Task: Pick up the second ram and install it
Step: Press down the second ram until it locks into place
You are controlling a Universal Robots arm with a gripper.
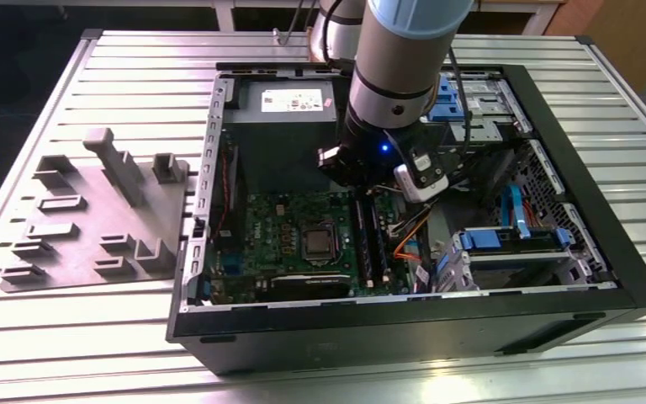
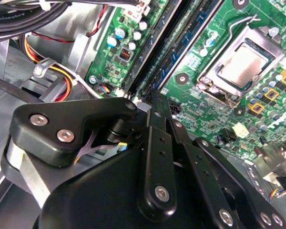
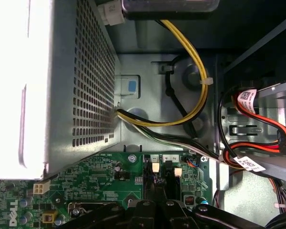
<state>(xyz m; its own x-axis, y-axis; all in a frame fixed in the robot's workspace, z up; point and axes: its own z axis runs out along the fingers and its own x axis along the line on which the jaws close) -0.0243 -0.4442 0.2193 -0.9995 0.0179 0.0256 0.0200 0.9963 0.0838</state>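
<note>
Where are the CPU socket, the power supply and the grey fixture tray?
CPU socket (image 2: 242,64), second wrist view: on its metal cover plate.
Power supply (image 1: 283,114), exterior view: on its top face beside the label.
Fixture tray (image 1: 76,231), exterior view: on its flat base.

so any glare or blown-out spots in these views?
First wrist view: the power supply side is washed out white. Exterior view: the table slats glare near the front edge, case interior darker. Second wrist view: evenly lit motherboard, the gripper linkage dark in the foreground.
</note>
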